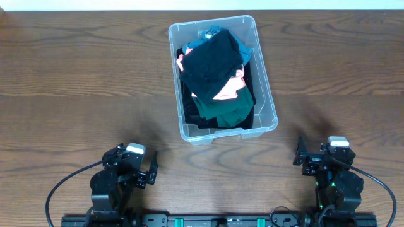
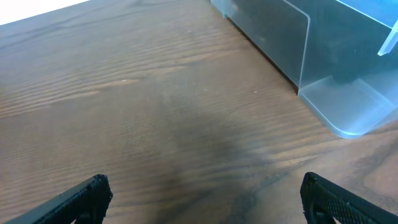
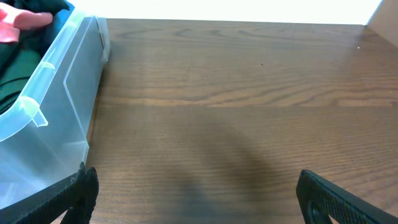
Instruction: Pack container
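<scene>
The clear plastic container (image 1: 266,94) stands at the table's centre back, filled with folded garments: a black one (image 1: 211,60) on top, dark green (image 1: 221,108), teal (image 1: 243,45) and a bit of pink (image 1: 226,94). My left gripper (image 1: 146,171) rests near the front left edge, open and empty. In the left wrist view the container's corner (image 2: 339,106) shows at upper right, beyond my left gripper (image 2: 202,199). My right gripper (image 1: 302,157) sits at the front right, open and empty. The right wrist view has my right gripper (image 3: 196,196) over bare wood, the container wall (image 3: 62,118) at left.
The wooden table (image 1: 76,82) stretches to both sides of the container. Black cables (image 1: 60,189) loop from each gripper's wrist out to the side and down to the front edge. A pale wall edge (image 3: 236,9) shows beyond the table's back.
</scene>
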`<state>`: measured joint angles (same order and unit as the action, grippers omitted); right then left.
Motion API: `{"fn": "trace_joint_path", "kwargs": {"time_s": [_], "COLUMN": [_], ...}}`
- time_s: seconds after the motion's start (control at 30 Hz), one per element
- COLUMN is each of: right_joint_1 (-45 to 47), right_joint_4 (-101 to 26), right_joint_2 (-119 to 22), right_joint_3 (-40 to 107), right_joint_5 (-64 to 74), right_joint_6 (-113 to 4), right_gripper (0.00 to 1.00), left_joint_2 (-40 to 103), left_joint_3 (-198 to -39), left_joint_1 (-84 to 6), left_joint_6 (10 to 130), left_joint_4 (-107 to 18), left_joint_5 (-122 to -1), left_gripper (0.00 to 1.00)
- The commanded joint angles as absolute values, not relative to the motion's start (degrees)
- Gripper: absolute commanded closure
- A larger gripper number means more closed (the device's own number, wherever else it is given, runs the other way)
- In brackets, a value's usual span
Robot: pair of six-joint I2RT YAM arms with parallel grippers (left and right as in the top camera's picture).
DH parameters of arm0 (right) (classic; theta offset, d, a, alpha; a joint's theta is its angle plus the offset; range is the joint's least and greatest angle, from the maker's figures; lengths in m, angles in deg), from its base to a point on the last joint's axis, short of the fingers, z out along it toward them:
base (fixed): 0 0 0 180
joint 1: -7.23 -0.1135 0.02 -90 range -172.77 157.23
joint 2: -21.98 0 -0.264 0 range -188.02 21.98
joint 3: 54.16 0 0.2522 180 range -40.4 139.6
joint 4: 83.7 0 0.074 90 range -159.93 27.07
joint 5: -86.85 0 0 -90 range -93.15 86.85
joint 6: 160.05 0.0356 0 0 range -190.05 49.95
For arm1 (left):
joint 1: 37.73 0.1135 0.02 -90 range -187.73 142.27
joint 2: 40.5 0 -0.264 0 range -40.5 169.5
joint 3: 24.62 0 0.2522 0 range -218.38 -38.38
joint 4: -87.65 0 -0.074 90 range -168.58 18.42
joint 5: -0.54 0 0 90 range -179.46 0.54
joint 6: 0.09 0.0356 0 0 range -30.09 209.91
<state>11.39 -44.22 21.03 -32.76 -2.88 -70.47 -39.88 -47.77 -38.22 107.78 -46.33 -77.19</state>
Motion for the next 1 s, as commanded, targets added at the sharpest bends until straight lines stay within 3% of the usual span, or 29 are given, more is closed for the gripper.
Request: {"fn": "trace_joint_path", "kwargs": {"time_s": [0.0,0.97], "right_joint_1": [11.68,11.68], "right_joint_4": [-44.24,-44.22], "right_joint_2": [21.53,21.53], "right_joint_3": [-33.04,-33.04], "right_joint_5": [-2.68,-2.68], "right_joint_6": [-69.66,-69.66], "right_gripper": [0.01,0.01], "left_joint_2": [-40.29,-40.21], "left_joint_3": [-47.01,-47.01], "left_joint_1": [-38.46,-38.46], "left_joint_6": [108.09,108.09], "left_joint_4": [-46.57,-46.57], "left_joint_5": [-76.64,-76.64], "left_gripper": [0.02,0.02]}}
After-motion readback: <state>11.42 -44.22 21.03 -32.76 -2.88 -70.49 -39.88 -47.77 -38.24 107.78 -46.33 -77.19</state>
